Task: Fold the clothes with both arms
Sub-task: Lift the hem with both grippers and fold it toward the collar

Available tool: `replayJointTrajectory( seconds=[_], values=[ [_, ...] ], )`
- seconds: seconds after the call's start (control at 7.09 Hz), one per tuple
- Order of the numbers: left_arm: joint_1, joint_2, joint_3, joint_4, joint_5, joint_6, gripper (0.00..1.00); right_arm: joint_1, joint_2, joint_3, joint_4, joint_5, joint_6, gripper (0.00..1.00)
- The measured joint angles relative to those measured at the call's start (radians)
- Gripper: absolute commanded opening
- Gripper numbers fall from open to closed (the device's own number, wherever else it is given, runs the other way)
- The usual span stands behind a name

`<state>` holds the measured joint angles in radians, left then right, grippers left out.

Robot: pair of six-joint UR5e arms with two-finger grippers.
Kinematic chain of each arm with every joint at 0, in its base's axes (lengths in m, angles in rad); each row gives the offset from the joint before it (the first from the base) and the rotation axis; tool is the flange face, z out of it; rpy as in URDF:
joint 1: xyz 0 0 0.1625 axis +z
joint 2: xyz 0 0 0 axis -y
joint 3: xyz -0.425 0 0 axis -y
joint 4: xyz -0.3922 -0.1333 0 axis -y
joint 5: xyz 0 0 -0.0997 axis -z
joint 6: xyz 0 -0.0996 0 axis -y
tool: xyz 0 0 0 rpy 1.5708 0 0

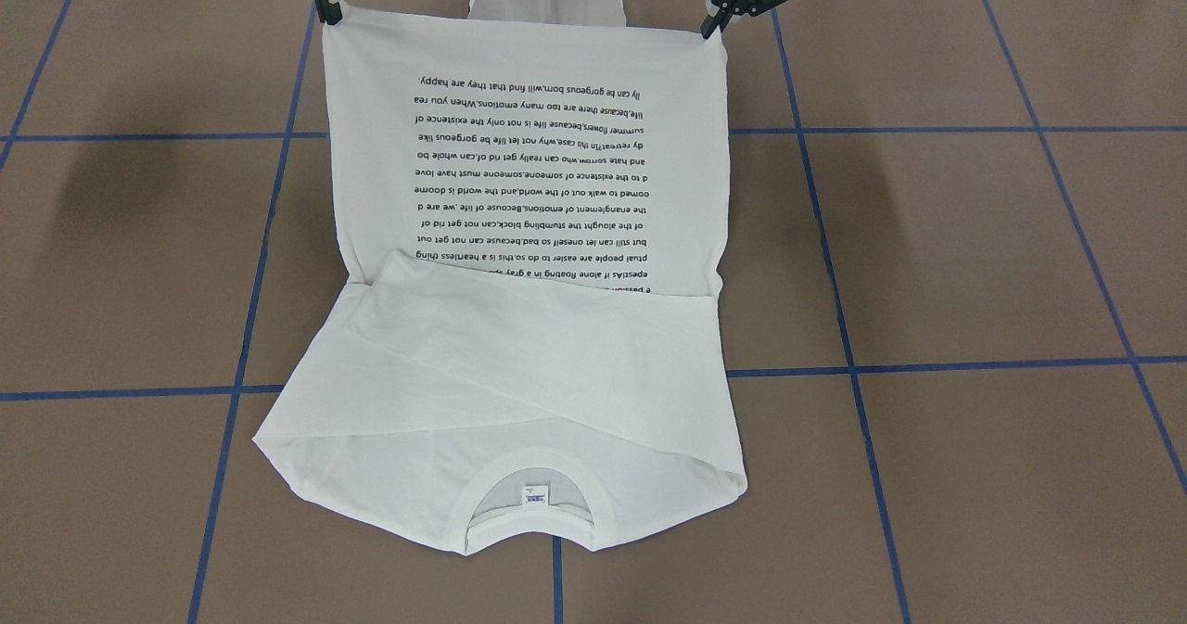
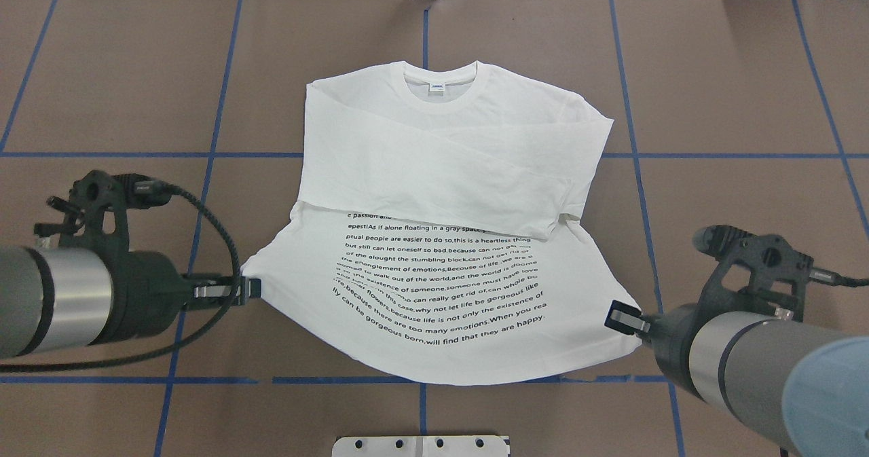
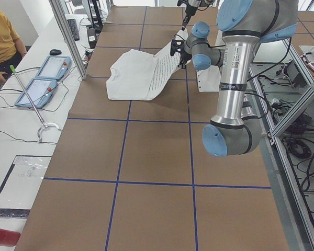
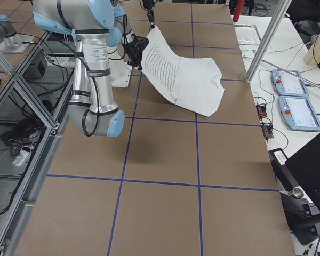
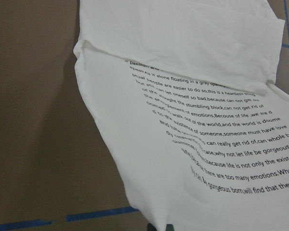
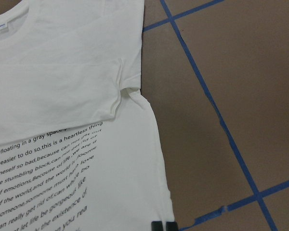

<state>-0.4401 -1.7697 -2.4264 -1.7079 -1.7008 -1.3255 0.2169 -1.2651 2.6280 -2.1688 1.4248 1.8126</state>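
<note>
The white shirt (image 2: 441, 165) lies on the brown table with its collar and label (image 2: 435, 92) on the far side, sleeves folded across the chest. Its printed lower half (image 1: 533, 174) is lifted off the table. My left gripper (image 2: 252, 287) is shut on one hem corner; it also shows in the front view (image 1: 712, 31). My right gripper (image 2: 614, 318) is shut on the other hem corner, also in the front view (image 1: 331, 14). The hem hangs stretched between them. Each wrist view shows the printed cloth (image 5: 207, 144) (image 6: 62, 173) running down from the fingertips.
The white pedestal base (image 2: 421, 445) sits at the near table edge, clear of the raised hem. Blue tape lines (image 2: 210, 155) grid the table (image 2: 102, 70). An operator (image 3: 2, 42) and teach pendants (image 3: 42, 78) are beyond the far side.
</note>
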Motion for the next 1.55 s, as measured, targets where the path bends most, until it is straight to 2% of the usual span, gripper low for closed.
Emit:
replayJointTrajectory(
  seconds=[0.28, 0.56, 0.85, 0.99, 1.27, 1.55],
  values=[
    [-0.140, -0.164, 0.176, 0.029, -0.002, 0.093, 0.00, 0.179, 0.082, -0.106, 0.002, 0.073, -0.098, 0.00],
    [-0.258, -0.267, 0.329, 0.030, -0.003, 0.180, 0.00, 0.347, 0.138, -0.259, 0.033, 0.136, -0.230, 0.00],
    [-0.322, -0.383, 0.512, 0.016, 0.004, 0.222, 0.00, 0.451, 0.190, -0.452, 0.148, 0.152, -0.297, 0.00],
    [-0.335, -0.437, 0.629, -0.026, 0.021, 0.232, 0.00, 0.488, 0.214, -0.562, 0.231, 0.153, -0.321, 0.00],
    [-0.341, -0.510, 0.879, -0.195, 0.059, 0.248, 0.00, 0.535, 0.264, -0.767, 0.383, 0.153, -0.357, 0.00],
    [-0.340, -0.559, 1.043, -0.278, 0.066, 0.262, 0.00, 0.558, 0.344, -0.951, 0.469, 0.149, -0.392, 0.00]
  ],
)
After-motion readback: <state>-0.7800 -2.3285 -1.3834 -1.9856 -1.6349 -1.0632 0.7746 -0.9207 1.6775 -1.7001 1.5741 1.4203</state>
